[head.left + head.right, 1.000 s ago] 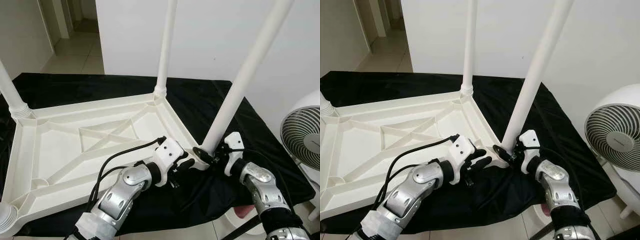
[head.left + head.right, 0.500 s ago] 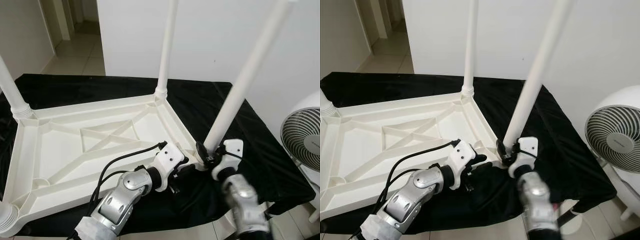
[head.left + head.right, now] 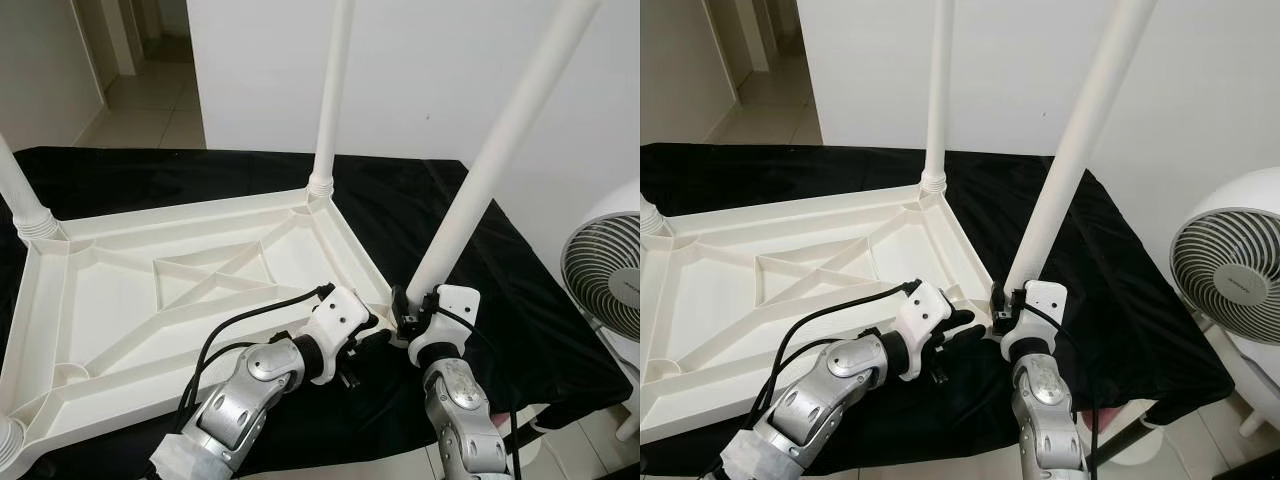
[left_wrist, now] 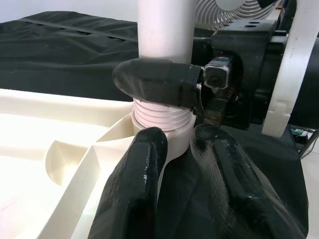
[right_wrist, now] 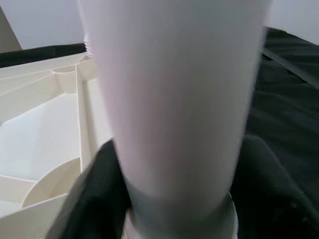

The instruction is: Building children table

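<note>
The white plastic table top point(image 3: 120, 300) lies upside down on a black cloth. Three legs stand upright in its corners: back left point(image 3: 22, 195), back right point(image 3: 332, 100) and near right point(image 3: 490, 170). My right gripper point(image 3: 405, 312) is shut around the base of the near right leg point(image 5: 174, 99), just above its threaded socket point(image 4: 162, 117); one of its fingers point(image 4: 159, 82) wraps the leg. My left gripper point(image 3: 372, 335) reaches in from the left at the same corner. Its fingers point(image 4: 137, 194) are slightly parted just in front of the corner, with nothing between them.
The black cloth point(image 3: 500, 330) covers a low platform whose near edge falls to tiled floor. A white fan point(image 3: 605, 275) stands close on the right. A white wall rises behind, with a doorway point(image 3: 150, 60) at the back left. A fourth leg's base point(image 3: 8, 440) stands at the near left corner.
My right forearm has swung from the right side to directly in front of the near right leg, still clamped on its base. My left gripper has barely moved.
</note>
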